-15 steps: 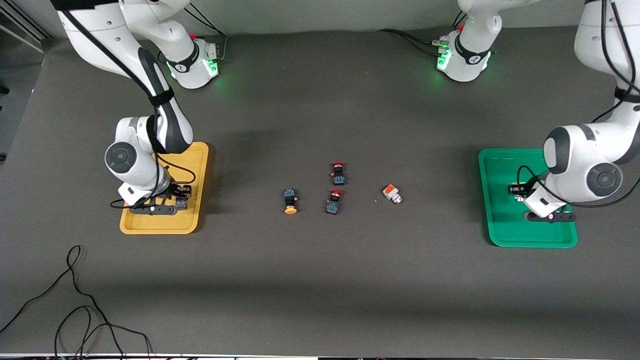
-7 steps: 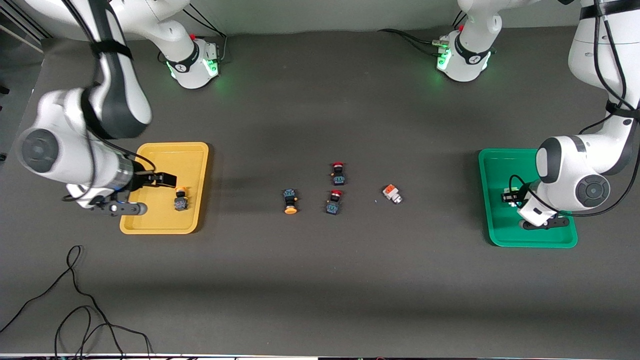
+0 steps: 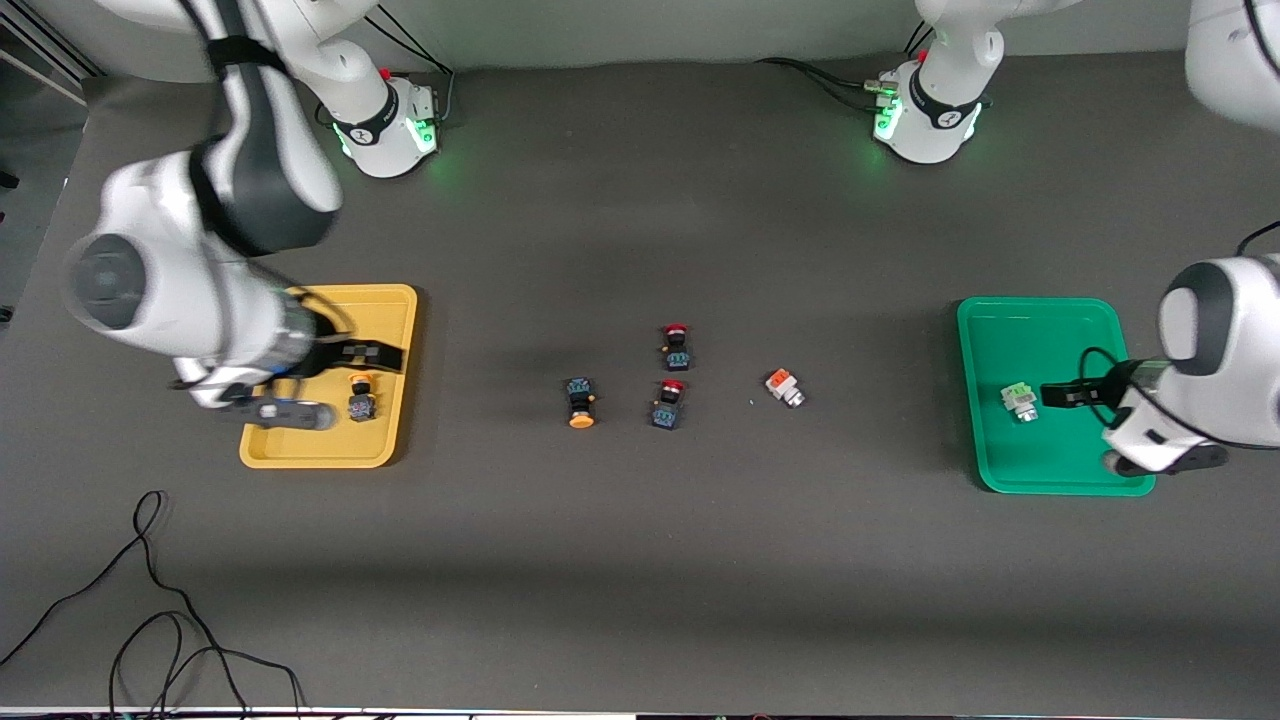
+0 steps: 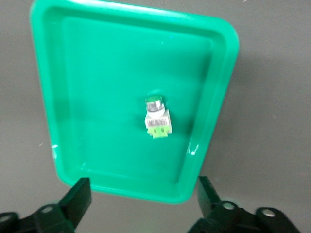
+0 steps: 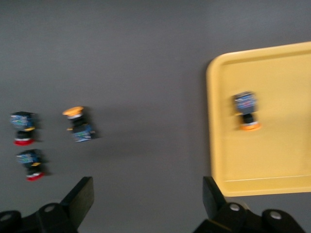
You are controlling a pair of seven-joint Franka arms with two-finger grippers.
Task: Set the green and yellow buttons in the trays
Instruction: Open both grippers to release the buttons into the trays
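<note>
A: How much is done?

B: Half, I judge. One green-capped white button (image 4: 156, 115) lies in the green plastic tray (image 3: 1010, 470) under the left gripper (image 4: 143, 196), which is wide open and empty. One yellow-capped dark button (image 3: 361, 397) lies in the yellow plastic tray (image 3: 320, 455), below the right gripper (image 5: 148, 194), also open and empty.

A: What is left?

B: The yellow-capped button (image 3: 580, 402) and orange-capped white button (image 3: 784, 387) on the dark table (image 3: 640, 560), toward the middle from both grippers.

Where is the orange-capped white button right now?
In the front view, the orange-capped white button lies on the bare table between the trays, beside the two red-capped buttons, toward the left arm's end.
</note>
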